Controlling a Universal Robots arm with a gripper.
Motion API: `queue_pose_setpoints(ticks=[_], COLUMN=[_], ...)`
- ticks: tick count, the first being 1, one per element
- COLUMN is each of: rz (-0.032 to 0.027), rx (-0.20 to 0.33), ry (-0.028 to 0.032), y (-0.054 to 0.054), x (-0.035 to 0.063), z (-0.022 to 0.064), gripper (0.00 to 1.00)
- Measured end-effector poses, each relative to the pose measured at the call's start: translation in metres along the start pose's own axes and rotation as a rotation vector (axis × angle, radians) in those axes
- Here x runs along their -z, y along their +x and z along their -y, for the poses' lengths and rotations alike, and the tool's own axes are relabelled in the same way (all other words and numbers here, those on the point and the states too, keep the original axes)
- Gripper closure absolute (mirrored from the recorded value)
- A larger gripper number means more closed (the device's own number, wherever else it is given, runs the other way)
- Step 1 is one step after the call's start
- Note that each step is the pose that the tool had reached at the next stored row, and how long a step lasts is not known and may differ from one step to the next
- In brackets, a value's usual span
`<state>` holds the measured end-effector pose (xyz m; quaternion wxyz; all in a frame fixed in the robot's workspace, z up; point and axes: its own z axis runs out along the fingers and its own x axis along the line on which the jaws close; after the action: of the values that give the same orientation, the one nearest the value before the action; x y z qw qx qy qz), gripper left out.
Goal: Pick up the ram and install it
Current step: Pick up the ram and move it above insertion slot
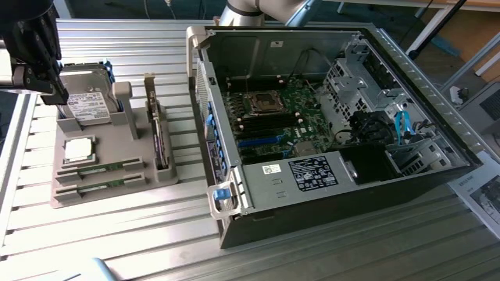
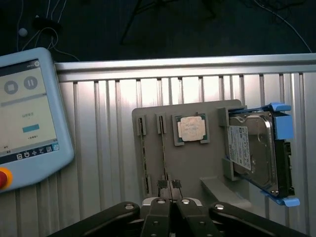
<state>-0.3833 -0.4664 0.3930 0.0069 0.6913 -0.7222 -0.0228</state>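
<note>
nothing is done yet: the gripper (image 2: 170, 187) has its fingers pressed together, empty, with the ram (image 2: 163, 148) lying in its tray (image 2: 197, 163) slot just ahead of the fingertips (a second stick (image 2: 143, 153) beside it) and the open computer case (image 1: 258, 52) well apart.

Two thin, narrow green circuit-board sticks of ram stand on edge in parallel slots of a grey plastic holder tray (image 1: 117, 198), at the exterior view's left. Inner ram stick (image 1: 102, 168) sits just beside the square silver processor chip (image 1: 78, 149). Outer ram stick (image 1: 102, 185) runs along the tray's near edge. Both are level, side by side but apart, ends in grey clips. From the wrist they show as thin dark lines.
</note>
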Motion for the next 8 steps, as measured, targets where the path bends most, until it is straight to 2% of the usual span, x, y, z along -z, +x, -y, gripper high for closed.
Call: queue_pose_setpoints(ticks=[8], rz=[0.0], rx=[0.0], ry=[0.0], y=[0.0], x=[0.0], z=[0.0], gripper=[0.9])
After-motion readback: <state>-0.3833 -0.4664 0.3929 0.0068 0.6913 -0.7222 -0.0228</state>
